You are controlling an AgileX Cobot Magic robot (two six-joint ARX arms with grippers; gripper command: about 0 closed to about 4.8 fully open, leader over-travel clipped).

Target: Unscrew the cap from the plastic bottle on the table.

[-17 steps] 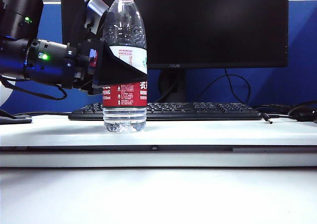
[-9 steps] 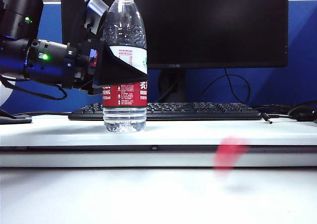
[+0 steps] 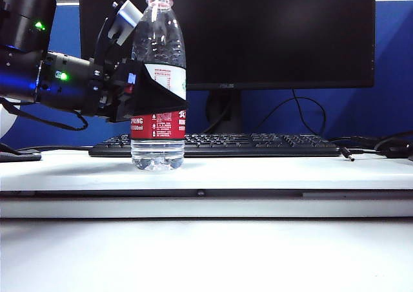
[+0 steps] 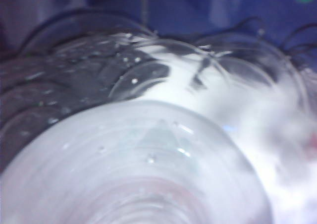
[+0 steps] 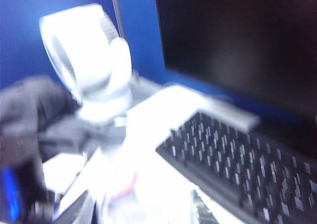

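Exterior view: left gripper around plastic bottle.

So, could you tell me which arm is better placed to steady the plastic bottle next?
Left. The left gripper is closed around the plastic bottle at its label, on the table. The right gripper is absent from the exterior view; its blurred wrist view faces the keyboard.
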